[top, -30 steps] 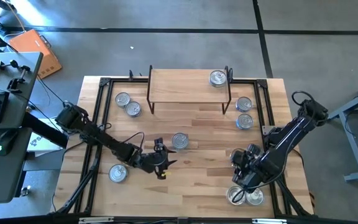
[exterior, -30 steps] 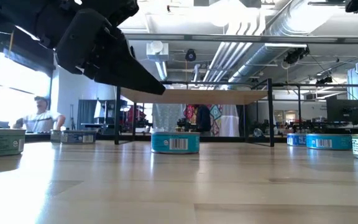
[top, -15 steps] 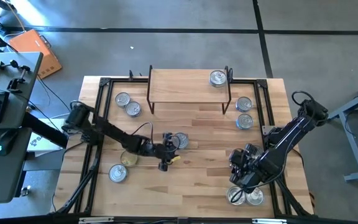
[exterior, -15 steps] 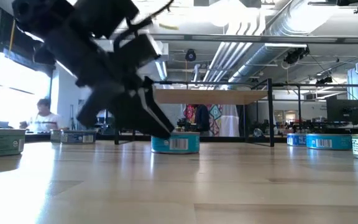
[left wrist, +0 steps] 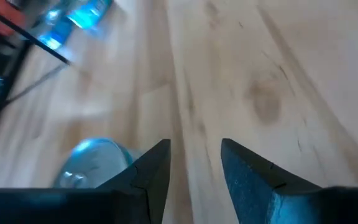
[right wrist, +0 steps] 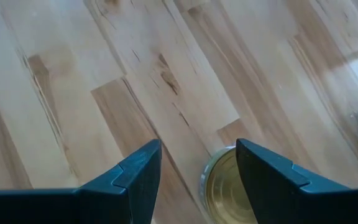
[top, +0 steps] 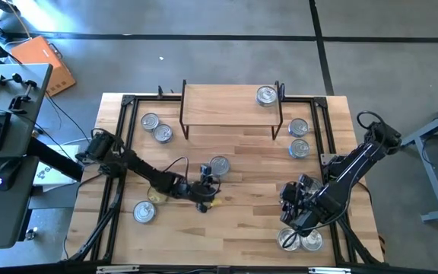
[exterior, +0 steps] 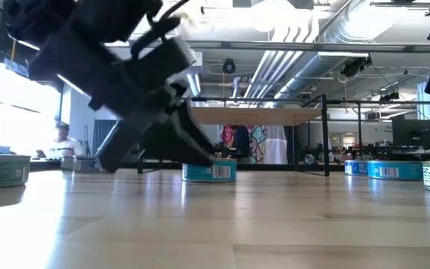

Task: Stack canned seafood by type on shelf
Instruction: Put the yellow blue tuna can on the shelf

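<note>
On the wooden desk (top: 249,160), our left end effector (top: 207,185), fingers spread and empty, sits beside a silver-topped tin (top: 219,165); we should centre it before closing.

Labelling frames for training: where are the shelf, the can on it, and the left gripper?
shelf (top: 219,103), high view, bare board top.
can on the shelf (top: 266,95), high view, lid centre.
left gripper (top: 208,171), high view, between fingertips.

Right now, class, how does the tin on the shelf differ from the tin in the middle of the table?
The shelf tin sits raised on the shelf, at its right end; the middle tin sits on the table itself. No claw is near the shelf tin; the left claw is open beside the middle tin, not around it. Both are round, silver-topped and upright.
</note>
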